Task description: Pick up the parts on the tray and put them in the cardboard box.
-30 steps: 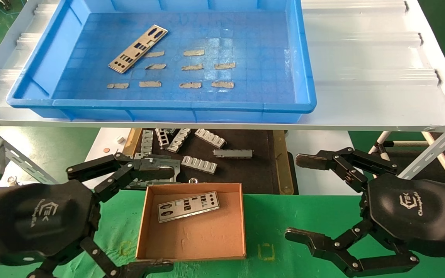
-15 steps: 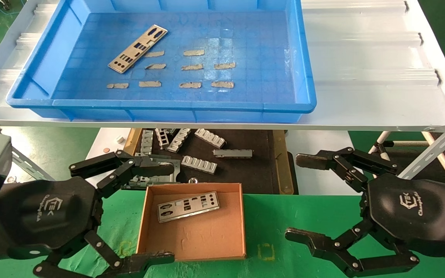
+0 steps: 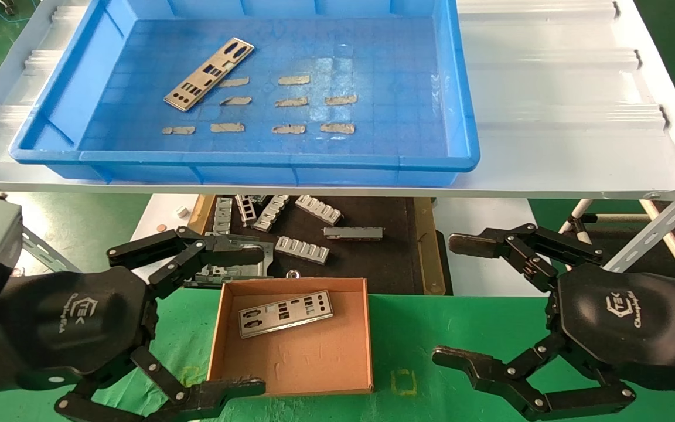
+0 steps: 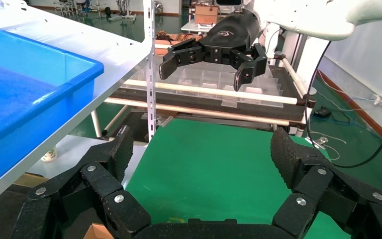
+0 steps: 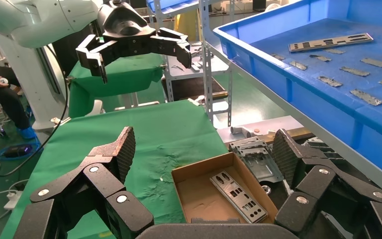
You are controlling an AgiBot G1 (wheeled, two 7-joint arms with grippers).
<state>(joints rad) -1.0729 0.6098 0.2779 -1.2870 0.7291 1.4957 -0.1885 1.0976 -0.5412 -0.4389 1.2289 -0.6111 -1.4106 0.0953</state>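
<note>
Approx. halfway, judging by what lies where: one part (image 3: 285,313) already sits flat inside the cardboard box (image 3: 220,340), angled across its far half, and one part (image 3: 209,74) is left in the tray (image 3: 244,161), lying diagonally towards the tray's left-far area next to the rows of tan tape strips (image 3: 290,102). No other silver plates visible in the tray, so prob. one more pick + drop finishes the job. Tray sits on the raised white shelf (image 3: 554,88); box is lower down on the green bench (image 3: 431,334), w/ the black mat (image 3: 372,258) and its grey brackets (image 3: 302,249) just beyond it — those aren't task items. Left tool (image 3: 238,319) hangs just left of the box, fingers spread wide, holding nothing; one finger is over the box's near-left corner, the other above the mat's edge. Right tool (image 3: 460,299) idles to the right of the box, also spread wide and empty. Next move needs a reach up into the tray for the remaining part; thin flat plate on a flat floor, so prob. tricky to get an edge under.
</note>
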